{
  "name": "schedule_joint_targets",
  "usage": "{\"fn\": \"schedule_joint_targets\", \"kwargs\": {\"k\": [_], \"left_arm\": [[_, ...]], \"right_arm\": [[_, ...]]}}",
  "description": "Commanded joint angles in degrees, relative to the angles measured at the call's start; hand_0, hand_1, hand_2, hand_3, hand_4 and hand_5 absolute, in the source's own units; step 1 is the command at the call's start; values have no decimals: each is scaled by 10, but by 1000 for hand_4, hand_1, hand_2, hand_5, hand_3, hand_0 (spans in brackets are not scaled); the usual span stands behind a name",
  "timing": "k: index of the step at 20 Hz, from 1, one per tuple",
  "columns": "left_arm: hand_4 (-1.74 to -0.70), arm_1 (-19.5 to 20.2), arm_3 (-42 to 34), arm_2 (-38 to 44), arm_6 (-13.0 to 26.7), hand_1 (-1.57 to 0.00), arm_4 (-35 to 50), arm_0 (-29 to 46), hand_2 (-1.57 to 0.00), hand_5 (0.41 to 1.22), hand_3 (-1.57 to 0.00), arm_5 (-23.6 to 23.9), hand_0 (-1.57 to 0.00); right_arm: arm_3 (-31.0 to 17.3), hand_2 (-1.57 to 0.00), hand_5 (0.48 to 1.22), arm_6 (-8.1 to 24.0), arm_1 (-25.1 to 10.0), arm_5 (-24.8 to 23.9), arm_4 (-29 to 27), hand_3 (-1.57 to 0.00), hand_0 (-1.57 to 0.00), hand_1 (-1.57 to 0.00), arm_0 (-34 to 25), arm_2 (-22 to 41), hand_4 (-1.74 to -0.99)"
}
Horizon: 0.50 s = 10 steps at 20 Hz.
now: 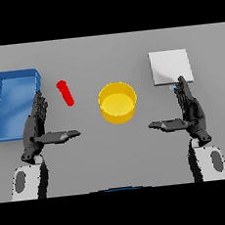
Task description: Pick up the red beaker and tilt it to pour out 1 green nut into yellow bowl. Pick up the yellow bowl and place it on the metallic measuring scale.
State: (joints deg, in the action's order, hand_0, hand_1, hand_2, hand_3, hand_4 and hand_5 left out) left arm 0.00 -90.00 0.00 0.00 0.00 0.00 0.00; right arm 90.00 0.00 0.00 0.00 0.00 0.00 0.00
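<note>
Red beaker: slim, small tube, standing upright on the table, between my blue tray and yellow bowl. Bowl: round, shallow, centre. Metallic scale: pale square plate, far right. My left hand and right hand: fingers straight, thumbs inward, holding nothing.

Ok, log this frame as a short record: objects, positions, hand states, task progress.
red beaker: standing upright on table, left of bowl
yellow bowl: centre, upright, no nut visible inside
scale: far right, nothing on it
blue tray: far left
left hand: open, holding nothing
right hand: open, holding nothing
progress: nothing grasped yet
</note>
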Motion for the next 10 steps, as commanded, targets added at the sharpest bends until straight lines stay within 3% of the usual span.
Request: {"fn": "schedule_joint_targets", "kwargs": {"k": [1, 6, 8, 10], "left_arm": [[-1202, 0, 0, 0, 0, 1, 0, 1, 1, 677, 1, 0, 1], [-1202, 2, -5, 1, 2, 1, 4, 1, 1, 677, 1, -3, 1], [-1203, 25, -41, -27, -15, 1, -30, 32, 1, 677, 1, -14, 1], [-1201, 39, -65, -37, -4, 1, -41, 41, 1, 674, 1, -21, 1]], "right_arm": [[-1, 1, 572, 1, 1, -1, 0, 1, 1, 1, -1, 0, -1177], [-8, 1, 572, 8, 9, -10, 8, 1, 1, 1, -13, 5, -1177], [20, 1, 573, -21, -24, -22, 82, 1, 1, 1, 13, 37, -1178], [33, 1, 579, -18, -35, -19, 103, 1, 1, 1, 20, 49, -1190]]}}
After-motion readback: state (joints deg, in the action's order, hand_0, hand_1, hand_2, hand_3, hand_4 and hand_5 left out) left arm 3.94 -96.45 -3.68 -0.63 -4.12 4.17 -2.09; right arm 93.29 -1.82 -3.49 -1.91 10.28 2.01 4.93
